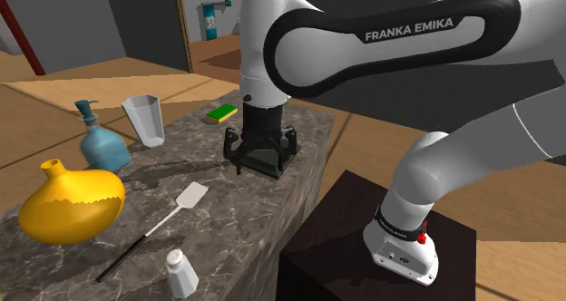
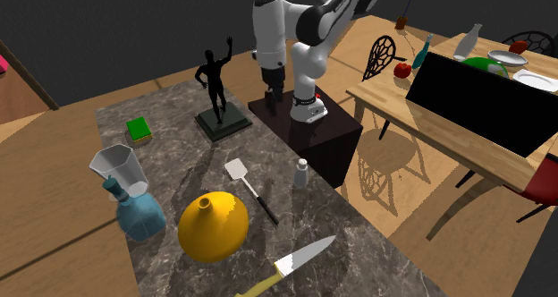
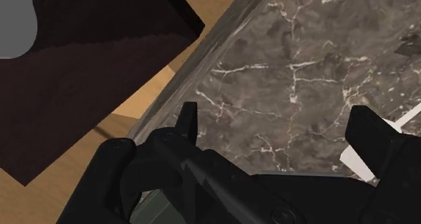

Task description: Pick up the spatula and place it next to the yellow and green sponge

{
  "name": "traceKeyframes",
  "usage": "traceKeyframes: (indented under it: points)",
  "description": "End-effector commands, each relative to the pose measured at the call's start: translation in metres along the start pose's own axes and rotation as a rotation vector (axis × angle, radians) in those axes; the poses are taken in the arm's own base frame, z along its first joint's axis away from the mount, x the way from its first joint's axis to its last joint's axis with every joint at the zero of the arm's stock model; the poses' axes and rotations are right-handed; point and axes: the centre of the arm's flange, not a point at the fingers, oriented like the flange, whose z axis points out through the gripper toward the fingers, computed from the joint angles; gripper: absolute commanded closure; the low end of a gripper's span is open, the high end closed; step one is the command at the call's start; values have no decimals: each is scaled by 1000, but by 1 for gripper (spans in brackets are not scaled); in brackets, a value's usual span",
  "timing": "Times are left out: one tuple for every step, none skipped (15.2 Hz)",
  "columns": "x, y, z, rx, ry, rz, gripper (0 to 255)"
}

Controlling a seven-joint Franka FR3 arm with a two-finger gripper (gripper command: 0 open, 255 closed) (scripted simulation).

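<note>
Dark marble counter [image 1: 190, 159], shoulder view: your gripper [image 1: 263, 163] hangs empty with its jaws wide. The spatula [image 1: 154, 231] lies well apart toward the view's lower left, white blade nearer the gripper and dark handle trailing away.

Second exterior view: the spatula [image 2: 253, 194] lies below the gripper [image 2: 271, 97], with the sponge [image 2: 139, 129] far left.

Wrist view: the fingers [image 3: 187, 121] stand apart over marble.

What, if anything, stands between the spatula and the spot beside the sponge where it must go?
Nothing visible does. Bare marble counter runs from the spatula to the green and yellow sponge. The black statue stands to one side of that path, the measuring cup to the other.
</note>
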Motion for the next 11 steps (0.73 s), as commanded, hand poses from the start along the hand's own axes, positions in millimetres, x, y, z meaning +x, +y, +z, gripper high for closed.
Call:
traceKeyframes:
  points:
    - [-4, -24, 8, 2, 2, 71, 0]
    - [-6, -36, 14, 2, 4, 104, 0]
    - [-8, -48, 20, 2, 5, 137, 0]
    - [-8, -60, 26, 2, 7, 170, 0]
    - [-9, -71, 32, 2, 9, 203, 0]
    - [-9, -83, 38, 2, 11, 236, 0]
    - [-9, -95, 44, 2, 12, 270, 0]
    - [-8, -107, 50, 2, 14, 303, 0]
    - [-7, -119, 56, 2, 16, 336, 0]
    - [-6, -130, 62, 2, 17, 369, 0]
    - [-4, -142, 68, 2, 19, 402, 0]
